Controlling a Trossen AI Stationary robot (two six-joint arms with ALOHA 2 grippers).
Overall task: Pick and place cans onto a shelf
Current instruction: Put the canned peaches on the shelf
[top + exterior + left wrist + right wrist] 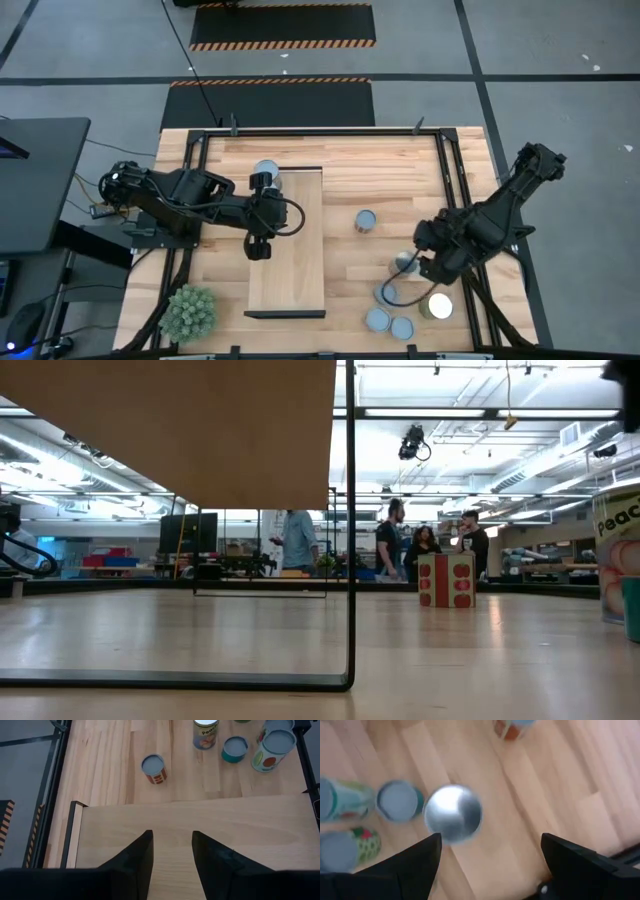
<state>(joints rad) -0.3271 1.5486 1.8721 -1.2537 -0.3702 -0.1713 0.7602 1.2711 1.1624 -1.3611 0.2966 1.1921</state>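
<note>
In the low view the shelf (170, 430) filled the upper left as a plain pale board on a thin dark frame, its top out of sight, and a can (618, 555) was cut off at the right edge, only part of its label readable. People stood in the room beyond, too small to make out.

From above, the shelf (290, 290) was a long, light wooden board with dark short ends, paler than the planked worktop (380, 170). One can (266, 170) with a pale round top stood at its far end. The left hand (258, 248) hung over the board, its two dark fingers (137, 857) apart with nothing between them.

A lone red-labelled can (366, 221) stood between the shelf and the right arm. The right hand (428, 270) hovered over the near right cluster, fingers (415, 865) wide apart and empty; a blurred silver-topped can (453, 813) lay below them. Beside it sat a bright-topped can (438, 306) and three blue-grey ones (378, 319) (402, 328), partly hidden by the arm. A spiky green plant (189, 311) stood at the near left corner.
</note>
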